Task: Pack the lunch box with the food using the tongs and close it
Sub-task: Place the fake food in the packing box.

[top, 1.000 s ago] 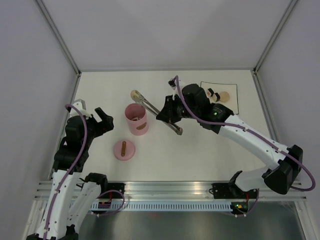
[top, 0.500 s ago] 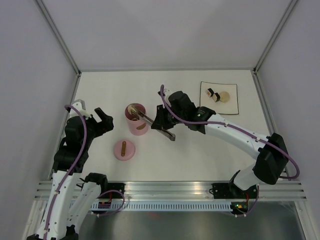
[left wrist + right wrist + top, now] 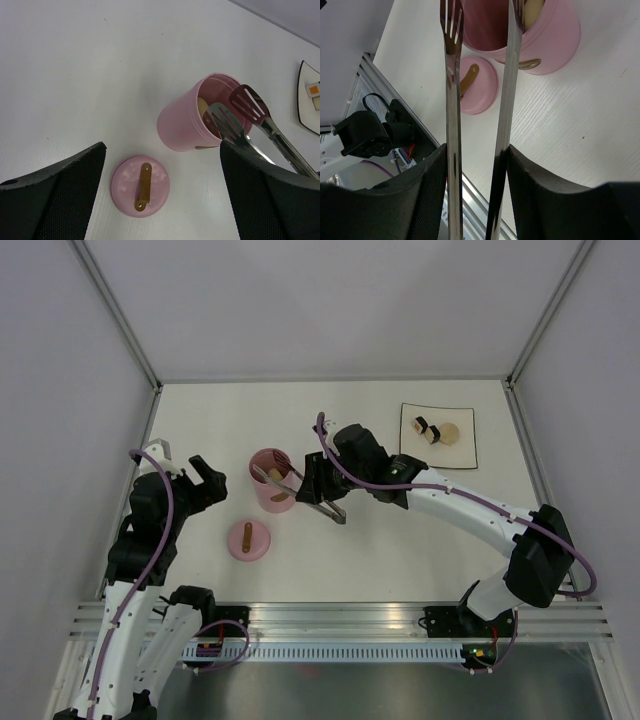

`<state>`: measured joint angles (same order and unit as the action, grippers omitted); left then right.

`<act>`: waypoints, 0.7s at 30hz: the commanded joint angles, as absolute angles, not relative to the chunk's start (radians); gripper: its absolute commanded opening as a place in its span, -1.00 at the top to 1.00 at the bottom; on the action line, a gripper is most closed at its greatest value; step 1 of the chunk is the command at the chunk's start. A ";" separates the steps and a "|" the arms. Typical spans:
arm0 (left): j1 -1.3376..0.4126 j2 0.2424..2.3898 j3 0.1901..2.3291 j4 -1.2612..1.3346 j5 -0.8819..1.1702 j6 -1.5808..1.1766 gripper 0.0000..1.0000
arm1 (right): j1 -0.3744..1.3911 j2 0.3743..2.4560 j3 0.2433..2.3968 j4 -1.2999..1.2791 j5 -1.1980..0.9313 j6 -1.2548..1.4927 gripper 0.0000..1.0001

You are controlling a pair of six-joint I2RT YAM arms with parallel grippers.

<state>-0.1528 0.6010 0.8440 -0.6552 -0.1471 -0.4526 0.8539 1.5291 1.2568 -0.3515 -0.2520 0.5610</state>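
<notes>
Top view: we list the lunch box point(image 3: 266, 492), a pink pot standing open and upright left of centre on the table point(image 3: 400, 540). Its lid point(image 3: 248, 539) lies flat just beside it toward the near edge, handle up. The right gripper point(image 3: 308, 483) clasps the tongs point(image 3: 333, 511) at mid-length and hides that stretch. Both heads sit over the pot's mouth, and from here we cannot tell what lies between them. Three food pieces point(image 3: 428, 428) rest on the plate point(image 3: 440, 456), well apart to the right. The left gripper point(image 3: 186, 464) hangs left of the pot, jaws spread wide, holding nothing. Left wrist view: the two slotted heads stand a little apart at the rim with nothing pinched between them. A beige piece point(image 3: 202, 105) lies inside the pot, half hidden by its wall. The plate is cut off at the right edge. Right wrist view: the right fingers point(image 3: 420, 200) press the outsides of the two arms, which run nearly parallel with a clear gap. The head tips are cut off at the top, so we cannot tell whether one touches the beige piece.
</notes>
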 commanded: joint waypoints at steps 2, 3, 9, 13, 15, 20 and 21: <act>-0.153 0.597 0.839 -0.623 -0.140 -0.423 -0.99 | 0.857 1.508 1.310 -0.328 -0.216 0.552 -0.10; -0.153 0.595 0.839 -0.621 -0.140 -0.423 -0.99 | 0.857 1.508 1.315 -0.330 -0.207 0.552 -0.10; -0.153 0.594 0.839 -0.623 -0.138 -0.423 -0.99 | 0.828 1.450 1.345 -0.322 -0.130 0.561 -0.09; -0.153 0.591 0.839 -0.623 -0.137 -0.423 -0.99 | 0.717 1.388 1.304 -0.281 -0.146 0.597 -0.03; -0.153 0.589 0.839 -0.621 -0.137 -0.423 -0.99 | 0.657 1.350 1.286 -0.294 -0.115 0.594 -0.02; -0.153 0.584 0.839 -0.623 -0.133 -0.423 -0.99 | 0.502 1.270 1.177 -0.359 0.067 0.561 0.00; -0.153 0.583 0.839 -0.621 -0.133 -0.423 -0.99 | 0.444 1.237 1.113 -0.362 0.090 0.564 0.00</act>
<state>-0.1528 0.5919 0.8440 -0.6552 -0.1467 -0.4526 0.5350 1.3014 1.2186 -0.3405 -0.0460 0.5709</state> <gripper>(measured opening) 0.994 0.506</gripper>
